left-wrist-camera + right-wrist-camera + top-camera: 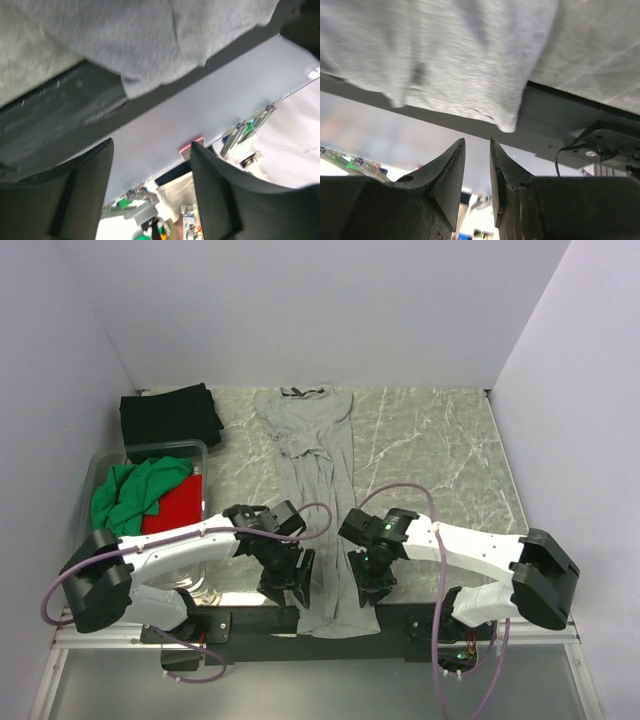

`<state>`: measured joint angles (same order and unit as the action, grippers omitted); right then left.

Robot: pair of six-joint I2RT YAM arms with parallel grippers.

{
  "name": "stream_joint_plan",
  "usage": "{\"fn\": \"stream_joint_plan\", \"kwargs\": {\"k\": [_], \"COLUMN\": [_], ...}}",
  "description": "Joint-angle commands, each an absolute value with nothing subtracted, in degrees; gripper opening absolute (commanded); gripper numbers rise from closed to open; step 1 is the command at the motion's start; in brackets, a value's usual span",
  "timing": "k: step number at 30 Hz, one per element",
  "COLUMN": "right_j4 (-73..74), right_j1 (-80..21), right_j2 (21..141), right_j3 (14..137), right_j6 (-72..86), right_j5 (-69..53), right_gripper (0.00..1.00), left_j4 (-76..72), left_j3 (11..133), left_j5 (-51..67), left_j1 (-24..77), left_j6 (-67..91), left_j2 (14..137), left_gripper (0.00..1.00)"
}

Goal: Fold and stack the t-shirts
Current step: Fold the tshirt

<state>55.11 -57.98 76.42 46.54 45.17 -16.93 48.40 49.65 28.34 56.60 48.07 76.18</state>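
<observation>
Left gripper [291,588] beside grey t-shirt [325,480]

From your left wrist, the heather-grey t-shirt [150,35] fills the top of the view, and a corner of its hem droops over the dark edge of the surface [60,115]. Your left claw [152,150] sits below it, its fingers [85,195] spread with nothing between them. The blurred clutter [185,220] beyond may be cabling.
</observation>
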Motion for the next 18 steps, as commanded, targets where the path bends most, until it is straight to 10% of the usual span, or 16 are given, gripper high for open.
{"fn": "stream_joint_plan", "kwargs": {"k": [1,18], "right_j4": [55.38,42.72], "right_j1": [-58.09,-65.12], "right_j2": [73.21,78.83], "right_j3": [50.27,43.33], "right_j6": [45.44,46.23], "right_j5": [-12.83,-14.85], "right_gripper": [0.34,0.45], "left_j4": [37.11,19.87], "left_j3": [45.81,34.98], "left_j5": [28.47,34.89], "left_j1": [56.43,56.51], "left_j6": [50.44,54.84], "left_j2": [76.81,85.60], "left_gripper": [0.70,0.68]}}
